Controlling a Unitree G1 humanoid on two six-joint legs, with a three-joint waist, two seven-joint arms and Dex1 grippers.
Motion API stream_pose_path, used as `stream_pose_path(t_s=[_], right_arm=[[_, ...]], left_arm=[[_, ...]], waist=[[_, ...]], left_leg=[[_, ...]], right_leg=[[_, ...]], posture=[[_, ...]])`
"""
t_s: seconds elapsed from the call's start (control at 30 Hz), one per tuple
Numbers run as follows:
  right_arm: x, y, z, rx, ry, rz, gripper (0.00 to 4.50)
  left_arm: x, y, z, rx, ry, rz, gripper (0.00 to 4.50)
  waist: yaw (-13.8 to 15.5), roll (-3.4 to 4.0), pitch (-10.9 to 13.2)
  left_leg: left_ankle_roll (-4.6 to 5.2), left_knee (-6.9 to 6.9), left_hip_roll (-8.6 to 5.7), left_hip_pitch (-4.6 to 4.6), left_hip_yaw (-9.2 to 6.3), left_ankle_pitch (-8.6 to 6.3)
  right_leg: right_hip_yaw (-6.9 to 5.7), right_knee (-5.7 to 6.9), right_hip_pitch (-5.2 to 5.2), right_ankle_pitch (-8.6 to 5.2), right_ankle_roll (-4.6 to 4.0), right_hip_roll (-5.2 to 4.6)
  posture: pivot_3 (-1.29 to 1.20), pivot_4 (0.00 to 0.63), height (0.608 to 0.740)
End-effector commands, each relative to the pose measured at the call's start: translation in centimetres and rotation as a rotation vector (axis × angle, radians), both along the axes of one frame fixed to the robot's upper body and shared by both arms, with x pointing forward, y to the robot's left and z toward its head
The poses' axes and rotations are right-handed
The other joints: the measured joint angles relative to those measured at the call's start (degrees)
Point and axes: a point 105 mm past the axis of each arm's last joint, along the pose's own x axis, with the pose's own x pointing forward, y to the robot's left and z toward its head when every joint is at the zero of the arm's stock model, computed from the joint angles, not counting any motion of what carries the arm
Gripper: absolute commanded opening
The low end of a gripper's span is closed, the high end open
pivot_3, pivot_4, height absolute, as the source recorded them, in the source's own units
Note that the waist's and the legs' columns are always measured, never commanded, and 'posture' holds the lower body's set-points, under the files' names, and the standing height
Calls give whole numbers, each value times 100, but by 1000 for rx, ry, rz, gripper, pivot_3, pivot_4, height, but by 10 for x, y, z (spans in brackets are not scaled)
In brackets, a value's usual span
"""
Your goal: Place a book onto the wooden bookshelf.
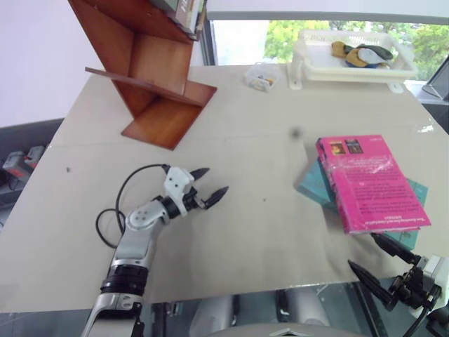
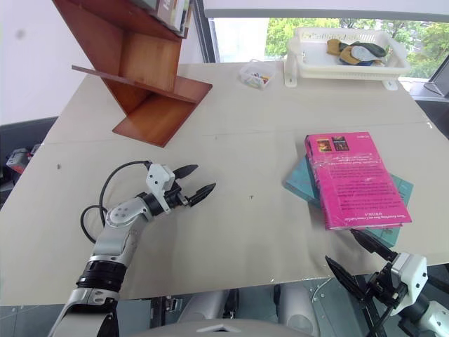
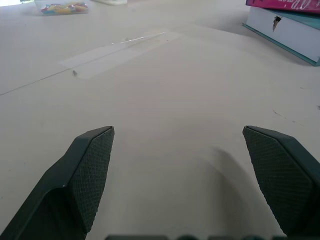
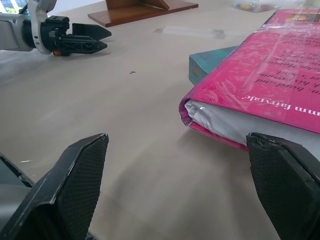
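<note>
magenta-pink book [image 1: 368,184] lies flat on the beige table [image 1: 245,232], toward the robot's right, cover up under glossy film. it rests on top of a teal-blue book [image 1: 313,184], which shows past it on its left and near sides. white page edges face the right wrist camera. nothing holds it.

wooden bookshelf [image 1: 151,77] stands at the far left of the table, slanted reddish-brown boards, well apart from the book. some books already sit in its upper part at the top of the head view. a white plastic tray [image 1: 351,60] with small items and a small clear box [image 1: 261,76] stand along the far edge, off the line between book and shelf.

right gripper [image 4: 180,185] sits at the near table edge, just short of the book's near corner. its two black fingers stand wide apart and grip nothing; in its wrist view the book's corner lies ahead, closer to one finger than the other. left gripper [image 1: 209,186] hovers low over bare table, left of centre, fingers likewise spread and empty, pointing toward the book but well apart from it.

assessment: the task is at its opening step, the approach to the pick. no lift, no carry, no placement done.

next move, as judged: the right gripper needs to advance until the book's near edge sits between its fingers, then close on the pink book alone. the risk is catching the teal-blue book beneath, or the glossy film letting the cover slip. the carry then crosses the full table to the shelf.
</note>
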Motion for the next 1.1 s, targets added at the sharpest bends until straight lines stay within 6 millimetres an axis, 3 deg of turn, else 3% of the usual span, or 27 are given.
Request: stream_pose_path(t_s=[0.03, 0.27, 0.93, 1.1], right_arm=[[1, 4, 8, -8, -27, 18, 4500], [4, 7, 15, -10, -31, 18, 4500], [5, 3, 10, -14, -22, 23, 4500], [-6, -2, 4, -1, 29, 27, 4500]], left_arm=[[1, -3, 9, 6, -30, -14, 4469], [1, 0, 10, -4, -38, -6, 4469], [1, 3, 9, -6, -41, -5, 4469], [-1, 4, 7, -2, -36, -6, 4469]], waist=[[0, 0, 0], [0, 0, 0], [0, -1, 0], [0, 0, 0]], left_leg=[[0, 0, 0, 0, 0, 0], [0, 0, 0, 0, 0, 0], [0, 0, -1, -1, 0, 0], [0, 0, -1, -1, 0, 0]], right_leg=[[0, 0, 0, 0, 0, 0], [-1, 1, 0, 2, 1, 0], [-1, 0, 0, 4, 1, 1], [-2, 0, 0, 3, 0, 1]], posture=[[0, 150, 740], [0, 150, 740], [0, 150, 740], [0, 150, 740]])
